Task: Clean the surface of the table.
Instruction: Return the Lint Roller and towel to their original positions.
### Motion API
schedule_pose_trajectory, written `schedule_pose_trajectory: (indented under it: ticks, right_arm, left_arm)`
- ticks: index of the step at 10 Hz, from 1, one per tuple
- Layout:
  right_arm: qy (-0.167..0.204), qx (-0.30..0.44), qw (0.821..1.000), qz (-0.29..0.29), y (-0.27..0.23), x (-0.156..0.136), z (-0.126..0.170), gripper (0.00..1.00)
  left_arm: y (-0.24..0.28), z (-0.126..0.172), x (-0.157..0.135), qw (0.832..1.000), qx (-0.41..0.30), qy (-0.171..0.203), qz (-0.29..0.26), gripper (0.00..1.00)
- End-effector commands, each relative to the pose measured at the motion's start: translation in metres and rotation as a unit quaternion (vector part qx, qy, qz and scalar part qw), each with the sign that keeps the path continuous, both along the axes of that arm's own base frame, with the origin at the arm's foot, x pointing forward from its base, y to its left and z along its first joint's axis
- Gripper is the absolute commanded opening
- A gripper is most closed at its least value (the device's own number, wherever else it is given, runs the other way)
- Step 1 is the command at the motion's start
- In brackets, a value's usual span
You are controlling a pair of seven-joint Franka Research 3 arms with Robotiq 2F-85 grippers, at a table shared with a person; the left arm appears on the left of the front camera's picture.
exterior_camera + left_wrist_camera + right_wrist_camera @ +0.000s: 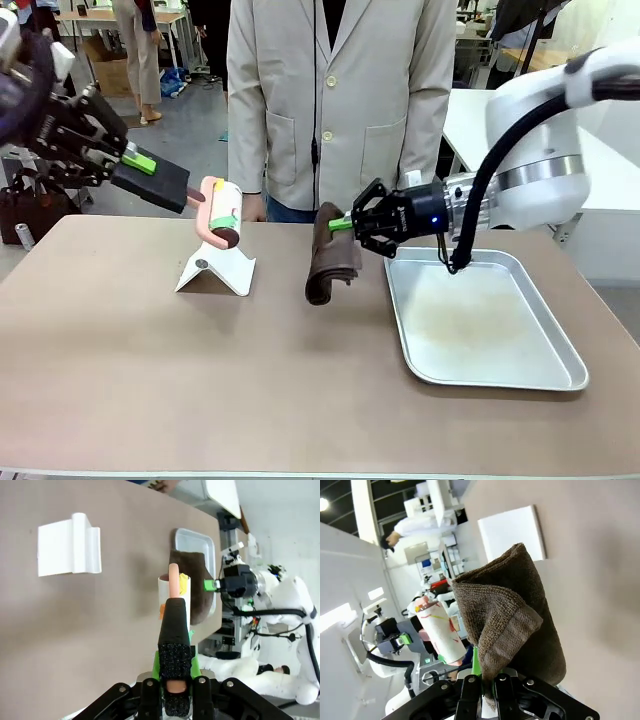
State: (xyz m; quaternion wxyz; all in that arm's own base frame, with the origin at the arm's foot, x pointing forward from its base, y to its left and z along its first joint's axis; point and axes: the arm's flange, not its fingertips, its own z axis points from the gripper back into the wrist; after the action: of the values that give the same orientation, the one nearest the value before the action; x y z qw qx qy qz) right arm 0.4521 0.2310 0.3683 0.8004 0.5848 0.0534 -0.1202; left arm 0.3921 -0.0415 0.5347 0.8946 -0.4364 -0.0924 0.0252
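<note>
Taupe matte surface (pixel 250 390) spans the view, rigid, needing wiping, not grasping. Right gripper (pixel 352 224) pinches a soft brown cloth (pixel 330 262) at its top fold; left gripper (pixel 140 160) clamps a light lint roller (pixel 218 222) by its black handle.

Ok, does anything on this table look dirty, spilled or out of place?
The silver tray has a faint brownish smear on its floor, like dried residue. The table itself looks unmarked, and the white stand sits upright; nothing appears spilled.

On the tabletop (pixel 150 370) I see the tray (pixel 545 375) at right; the cloth (pixel 330 262) hangs just left of it, clear of the table, the stand (pixel 217 272) farther left, the roller (pixel 220 215) above that.
</note>
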Motion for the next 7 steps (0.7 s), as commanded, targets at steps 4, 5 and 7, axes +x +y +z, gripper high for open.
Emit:
schedule_pose_trajectory:
  ticks: [4, 5, 7]
  right_arm:
    - [0.037, -0.038, 0.999, -0.01, 0.002, 0.016, -0.031, 0.07]
    - [0.069, -0.015, 0.997, 0.026, -0.006, 0.017, -0.026, 0.07]
    - [0.028, -0.024, 0.999, -0.008, -0.001, 0.008, -0.036, 0.07]
  left_arm:
    - [-0.008, -0.027, 0.063, 0.999, 0.018, 0.026, 0.008, 0.22]
    - [-0.003, -0.031, 0.07, 0.999, 0.023, 0.041, 0.008, 0.22]
    - [-0.01, -0.033, 0.054, 1.0, 0.019, 0.022, 0.011, 0.22]
